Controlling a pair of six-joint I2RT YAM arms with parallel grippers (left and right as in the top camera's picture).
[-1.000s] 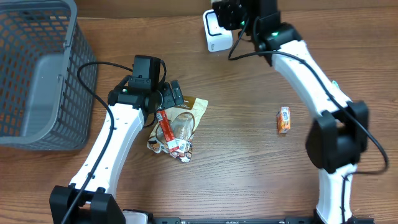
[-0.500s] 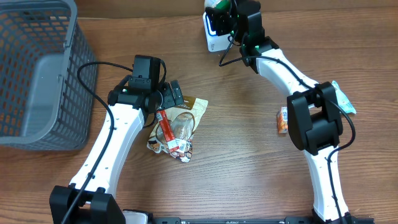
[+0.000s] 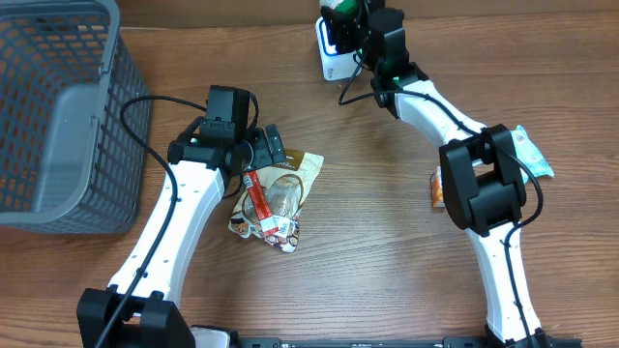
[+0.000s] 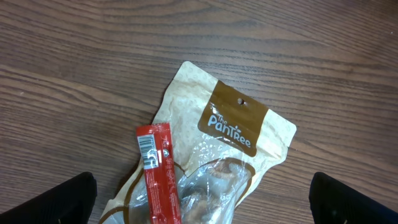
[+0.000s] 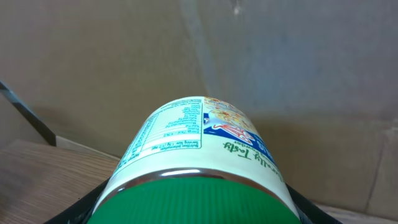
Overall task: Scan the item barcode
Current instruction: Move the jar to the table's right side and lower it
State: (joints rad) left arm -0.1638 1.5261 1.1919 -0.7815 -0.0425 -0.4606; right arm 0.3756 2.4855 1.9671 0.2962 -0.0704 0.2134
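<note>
The right gripper (image 3: 353,17) clasps a green-lidded tub (image 5: 199,149) over the white scanner (image 3: 332,56), and the overhead view cuts the tub off. Well apart from the scanner, the left gripper (image 3: 263,153) gapes wide above a Pantree pouch (image 4: 236,127).

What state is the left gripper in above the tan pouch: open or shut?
Open. The left gripper's black fingers sit at opposite edges of its wrist view, the tan snack pouch lying ungripped between.

"The PanTRee" is read in white on the brown header of the tan pouch (image 4: 186,106), frame centre. Print on the green-lidded can (image 5: 186,134) is partly legible.
</note>
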